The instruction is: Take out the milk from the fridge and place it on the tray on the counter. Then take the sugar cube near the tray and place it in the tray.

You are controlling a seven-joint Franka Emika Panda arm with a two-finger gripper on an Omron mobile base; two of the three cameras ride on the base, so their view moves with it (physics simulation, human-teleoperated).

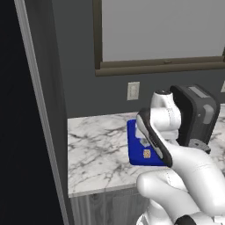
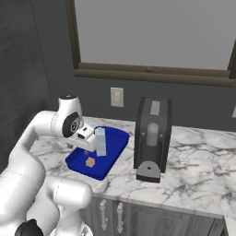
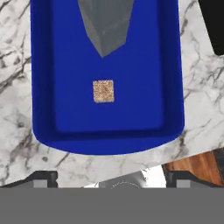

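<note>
The deep blue tray (image 3: 48, 65) lies on the white marble counter (image 3: 17, 109). Inside it stands the pale grey milk (image 2: 100, 141) carton, upright, and the tiny tan sugar cube (image 3: 103, 91) lies on the tray floor just in front of it. The hand view looks straight down at the cube and the foot of the milk (image 3: 107, 22). My gripper (image 3: 111, 177) hovers above the tray's near end, open, its fingertips (image 3: 43, 177) far apart with nothing between them. From the side my gripper (image 2: 85, 146) hangs over the sugar cube (image 2: 91, 162), clear of the tray (image 2: 120, 136).
A black coffee machine (image 2: 152, 138) stands on the counter right of the tray. The dark fridge (image 1: 52, 88) side rises at the counter's left end. A wall outlet (image 2: 116, 97) and a window sill sit behind. Bare marble (image 1: 96, 149) stretches left of the tray (image 1: 134, 154).
</note>
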